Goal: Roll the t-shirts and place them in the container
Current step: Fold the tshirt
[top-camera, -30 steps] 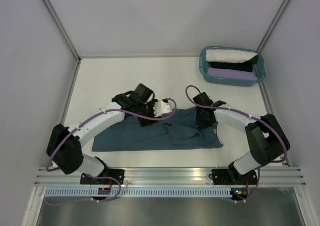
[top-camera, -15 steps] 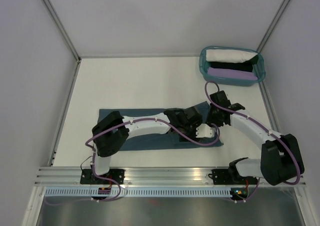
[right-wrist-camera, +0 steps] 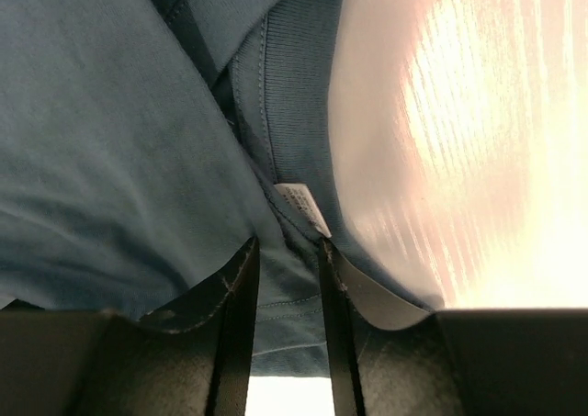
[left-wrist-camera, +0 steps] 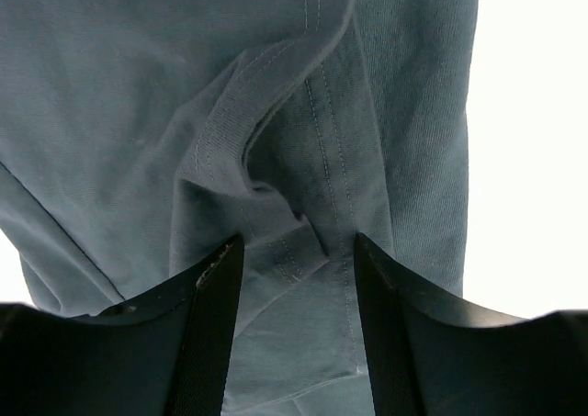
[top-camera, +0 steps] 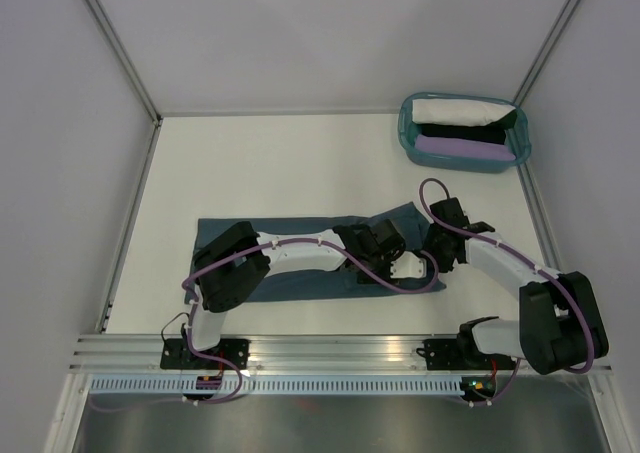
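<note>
Right pincer (right-wrist-camera: pixel 285 247), newly parted, astride slate-blue t-shirt (right-wrist-camera: pixel 110 140)

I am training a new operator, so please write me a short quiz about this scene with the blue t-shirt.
1. True or false: the slate-blue t-shirt is already rolled up.
2. What lies in the teal basket? A) white, black and lilac bundles B) one red towel C) nothing
3. Which is at the white neck label: the left gripper or the right gripper?
Key: 1 false, it lies flat on the table; 2 A; 3 the right gripper.
</note>
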Robot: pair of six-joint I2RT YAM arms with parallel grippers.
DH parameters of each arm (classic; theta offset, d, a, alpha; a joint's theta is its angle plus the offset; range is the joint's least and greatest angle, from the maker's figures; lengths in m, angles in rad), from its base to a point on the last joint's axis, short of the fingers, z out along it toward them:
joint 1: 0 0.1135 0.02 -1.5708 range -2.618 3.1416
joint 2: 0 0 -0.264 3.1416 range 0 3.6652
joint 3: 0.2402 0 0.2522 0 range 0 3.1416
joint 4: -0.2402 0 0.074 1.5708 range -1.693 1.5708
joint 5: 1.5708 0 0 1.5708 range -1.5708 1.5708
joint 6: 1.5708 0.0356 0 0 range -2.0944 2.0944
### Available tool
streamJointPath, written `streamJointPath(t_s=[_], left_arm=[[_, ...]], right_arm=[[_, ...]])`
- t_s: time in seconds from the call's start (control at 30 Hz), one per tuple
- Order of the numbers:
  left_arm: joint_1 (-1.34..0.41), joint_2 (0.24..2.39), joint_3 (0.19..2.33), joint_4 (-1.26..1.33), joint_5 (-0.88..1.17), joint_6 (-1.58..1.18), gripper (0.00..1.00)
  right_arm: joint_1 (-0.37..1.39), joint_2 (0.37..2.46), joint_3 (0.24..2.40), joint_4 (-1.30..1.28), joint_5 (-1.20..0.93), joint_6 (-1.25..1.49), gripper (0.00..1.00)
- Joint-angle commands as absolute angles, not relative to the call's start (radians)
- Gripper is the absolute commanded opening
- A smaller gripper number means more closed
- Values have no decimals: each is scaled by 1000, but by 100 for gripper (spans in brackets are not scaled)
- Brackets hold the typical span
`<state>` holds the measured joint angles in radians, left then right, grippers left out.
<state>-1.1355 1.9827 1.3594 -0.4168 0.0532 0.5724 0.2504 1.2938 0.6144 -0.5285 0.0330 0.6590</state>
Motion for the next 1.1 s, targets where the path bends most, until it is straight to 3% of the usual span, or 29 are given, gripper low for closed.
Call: streamJointPath(t_s=[0.0,0.17,0.4,0.5,0.53,0.77,1.07], left_arm=[[-1143,1983,1373,-396,29,560,56],[-1141,1996,1381,-400,12,551,38],[-1141,1947,1390,-417,5,555,34],[-1140,1944,1387,-414,-20,568,15],[-1138,1947,1387,-410,-31,574,3],[-1134,1901,1350,-413,-21,587,2],[-1106,1841,1290,-491,132,644,2]], right_arm=[[249,1315,571,-480,17,673,38],[248,1270,572,-508,44,666,24],[250,1247,583,-534,67,654,13],[249,1236,589,-546,72,644,13],[249,1232,589,-549,72,646,12],[249,1198,591,-580,121,635,1],[249,1178,580,-571,121,641,0]])
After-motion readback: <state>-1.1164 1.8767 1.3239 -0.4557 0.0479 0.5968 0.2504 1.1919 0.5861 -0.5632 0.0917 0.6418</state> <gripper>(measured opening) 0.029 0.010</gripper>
